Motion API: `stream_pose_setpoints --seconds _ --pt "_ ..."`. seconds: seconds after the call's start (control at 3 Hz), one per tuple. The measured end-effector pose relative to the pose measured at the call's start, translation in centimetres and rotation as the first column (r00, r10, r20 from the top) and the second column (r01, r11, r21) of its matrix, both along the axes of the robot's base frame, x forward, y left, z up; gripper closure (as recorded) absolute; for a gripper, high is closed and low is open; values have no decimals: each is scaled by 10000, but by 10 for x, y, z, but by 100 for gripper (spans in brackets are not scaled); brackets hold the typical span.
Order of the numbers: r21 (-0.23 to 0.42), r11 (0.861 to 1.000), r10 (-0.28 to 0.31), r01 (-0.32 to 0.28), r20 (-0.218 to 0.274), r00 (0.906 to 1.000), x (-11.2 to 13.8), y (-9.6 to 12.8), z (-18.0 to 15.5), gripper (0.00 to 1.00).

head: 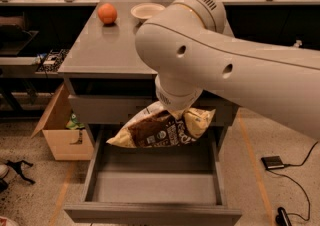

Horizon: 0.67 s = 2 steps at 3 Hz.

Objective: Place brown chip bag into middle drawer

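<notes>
The gripper (pixel 173 113) sits under the big white arm (pixel 235 65), dead centre over the cabinet front, clamped on the top edge of the brown chip bag (pixel 159 130). The bag hangs tilted in the air, low corner toward 8 o'clock, above the pulled-out middle drawer (pixel 150 214). On the cabinet top (pixel 107 52), an orange (pixel 107 13) at 11 o'clock and a bowl (pixel 147 11) at 12.
</notes>
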<state>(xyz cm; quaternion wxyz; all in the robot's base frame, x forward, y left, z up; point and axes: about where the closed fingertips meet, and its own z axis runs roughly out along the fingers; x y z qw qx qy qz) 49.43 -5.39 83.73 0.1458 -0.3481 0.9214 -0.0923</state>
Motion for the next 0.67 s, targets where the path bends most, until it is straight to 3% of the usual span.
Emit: stream_pose_setpoints --seconds 0.33,0.67 --pt "36 10000 -7 7 -49 10000 0 1 -4 100" --pt "514 9986 -69 104 -676 9977 -2 9 -47 100"
